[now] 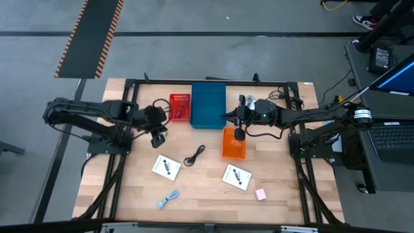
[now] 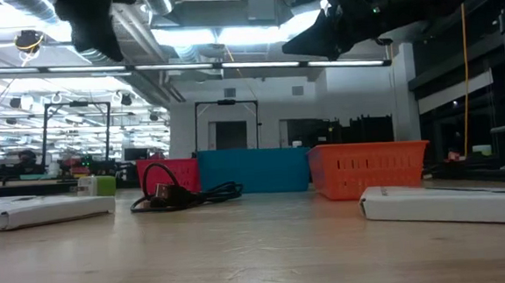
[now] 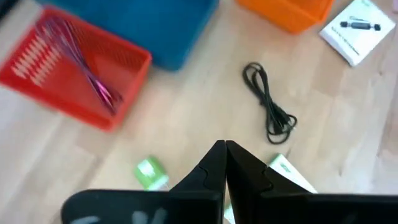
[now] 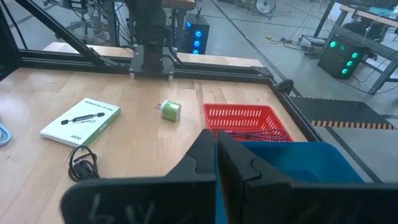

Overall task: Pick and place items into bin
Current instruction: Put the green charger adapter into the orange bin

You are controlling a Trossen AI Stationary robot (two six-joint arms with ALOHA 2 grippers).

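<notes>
Two white cards lie flat on the wood (image 1: 166, 167) (image 1: 237, 177). A black coiled cable (image 1: 195, 155) lies between them, also in the left wrist view (image 3: 268, 106). The light-blue cable (image 1: 168, 199) and pink block (image 1: 261, 194) sit near the near edge. The small green piece (image 3: 151, 173) rests below my left gripper (image 1: 158, 133), which hovers shut beside the red basket (image 1: 180, 107). My right gripper (image 1: 238, 126) hangs shut and empty between the blue bin (image 1: 208, 105) and the orange basket (image 1: 233, 144). Its wrist view shows the green piece (image 4: 170, 111) and one card (image 4: 81, 120).
Three containers stand at the table's far middle: red basket (image 2: 167, 175) with a pink-purple strand inside (image 3: 87, 68), blue bin (image 2: 252, 170), and orange basket (image 2: 368, 168) a little nearer. A black frame edges the table (image 1: 136, 84). Mostly bare wood lies between the cards and the near edge.
</notes>
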